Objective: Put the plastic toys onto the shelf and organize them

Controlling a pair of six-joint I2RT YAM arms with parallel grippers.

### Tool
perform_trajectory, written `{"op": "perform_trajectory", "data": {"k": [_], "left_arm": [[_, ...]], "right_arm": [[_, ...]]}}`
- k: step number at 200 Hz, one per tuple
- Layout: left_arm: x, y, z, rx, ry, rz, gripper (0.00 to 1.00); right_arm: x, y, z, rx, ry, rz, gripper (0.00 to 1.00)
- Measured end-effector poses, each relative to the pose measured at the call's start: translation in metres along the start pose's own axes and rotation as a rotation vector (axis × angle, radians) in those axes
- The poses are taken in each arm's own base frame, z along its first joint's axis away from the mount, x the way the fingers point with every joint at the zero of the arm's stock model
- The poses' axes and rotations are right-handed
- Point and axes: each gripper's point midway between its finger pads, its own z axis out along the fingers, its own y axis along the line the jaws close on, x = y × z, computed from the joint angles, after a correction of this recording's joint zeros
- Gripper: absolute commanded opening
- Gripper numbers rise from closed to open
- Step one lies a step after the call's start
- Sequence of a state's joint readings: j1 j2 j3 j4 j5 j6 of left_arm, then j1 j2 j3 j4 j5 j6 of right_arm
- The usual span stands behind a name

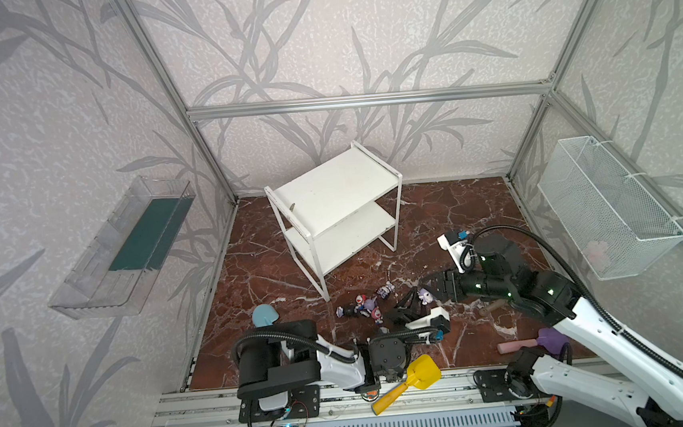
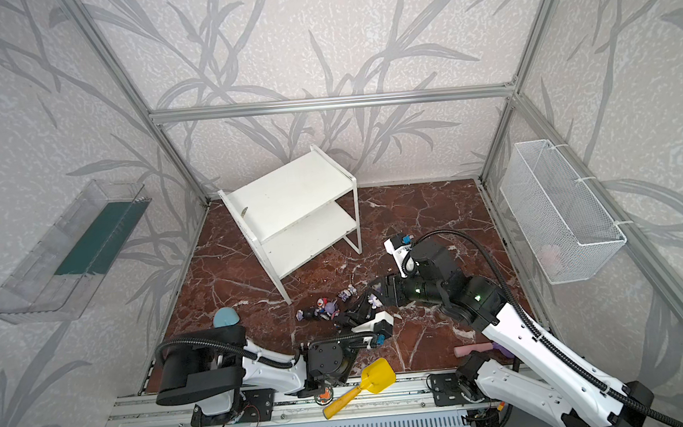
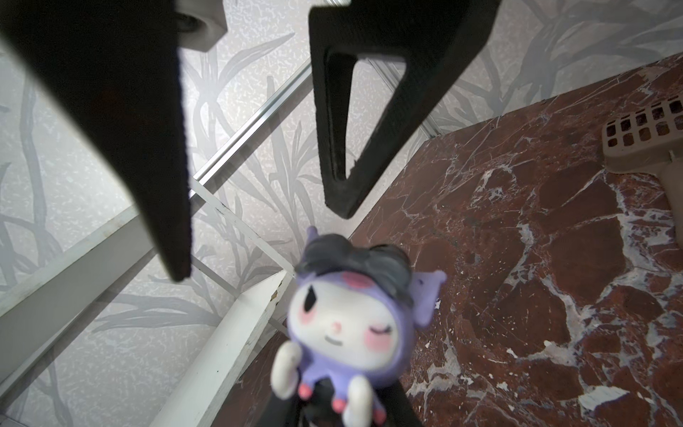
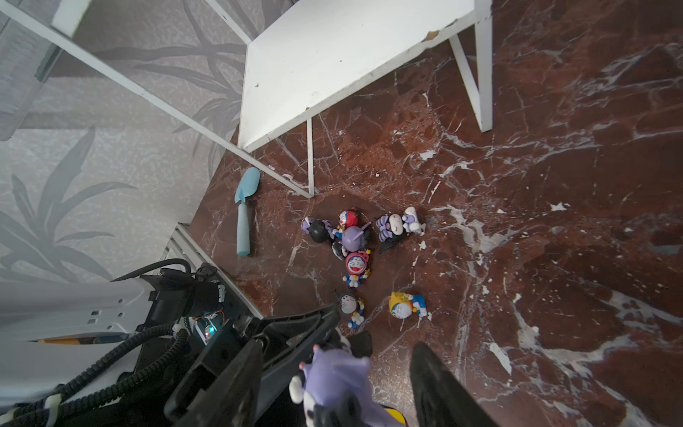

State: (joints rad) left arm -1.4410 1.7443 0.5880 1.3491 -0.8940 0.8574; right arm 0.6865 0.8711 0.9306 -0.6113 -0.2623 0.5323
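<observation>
Far left of the claws, on the side wall, a clear tray (image 1: 88, 301) holds a dark green slab (image 1: 146, 238). Nearer the claws, a pale blue trowel (image 4: 242, 218) lies on the red-brown marble worktop (image 1: 261, 271), partly behind the left arm.

Left of the claws and farther back stands the white two-tier shelf (image 1: 337, 185), set at an angle, with a small dark speck on its top board. Between its nearest leg and the claws lies a loose heap of figurines (image 4: 353, 236), some toppled. A dark-headed figurine (image 4: 347, 305) and a yellow-headed figurine (image 4: 401, 305) lie closest to the claws.

At centre, the left claw (image 1: 412, 300) is pressed together on a purple figurine (image 3: 343, 325), held clear of the worktop. The right claw (image 3: 262, 242) faces it with its fingers (image 3: 170, 185) spread and their tips just beyond the toy's head. Whether they touch it cannot be told.

In front of the claws, a yellow scoop (image 1: 423, 373) lies across the front rail. To their right are a beige perforated scoop (image 3: 643, 136) and a purple shovel with a pink handle (image 1: 517, 346). Far right, a white wire basket (image 1: 605, 202) on the wall holds something pale pink (image 1: 597, 250).
</observation>
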Motion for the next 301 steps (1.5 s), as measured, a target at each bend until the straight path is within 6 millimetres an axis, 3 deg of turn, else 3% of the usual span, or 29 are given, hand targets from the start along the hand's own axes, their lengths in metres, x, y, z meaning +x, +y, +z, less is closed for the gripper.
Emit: {"op": "perform_trajectory", "data": {"k": [48, 96, 153, 201, 221, 247, 273, 301], "left_arm": [[0.008, -0.003, 0.011, -0.024, 0.032, 0.016, 0.0], [0.014, 0.001, 0.026, -0.061, 0.062, 0.013, 0.0], [0.016, -0.004, 0.036, -0.072, 0.082, 0.041, 0.0], [0.021, -0.004, 0.038, -0.075, 0.101, 0.06, 0.0], [0.022, -0.003, 0.039, -0.08, 0.106, 0.065, 0.0], [0.021, -0.002, 0.04, -0.087, 0.11, 0.063, 0.0], [0.022, -0.001, 0.04, -0.093, 0.119, 0.057, 0.0], [0.022, -0.001, 0.04, -0.095, 0.121, 0.064, 0.0]], "right_arm": [[0.011, -0.022, 0.006, 0.087, 0.017, 0.042, 0.65], [0.004, -0.037, 0.001, 0.116, -0.015, 0.1, 0.61], [0.006, -0.037, 0.017, 0.047, -0.01, 0.194, 0.69], [0.008, -0.041, 0.033, 0.004, -0.02, 0.282, 0.69], [0.005, -0.042, 0.036, -0.003, -0.033, 0.302, 0.62], [0.001, -0.047, 0.043, 0.01, -0.049, 0.318, 0.39], [-0.008, -0.048, 0.044, 0.009, -0.084, 0.316, 0.23], [-0.01, -0.05, 0.044, 0.021, -0.1, 0.314, 0.15]]}}
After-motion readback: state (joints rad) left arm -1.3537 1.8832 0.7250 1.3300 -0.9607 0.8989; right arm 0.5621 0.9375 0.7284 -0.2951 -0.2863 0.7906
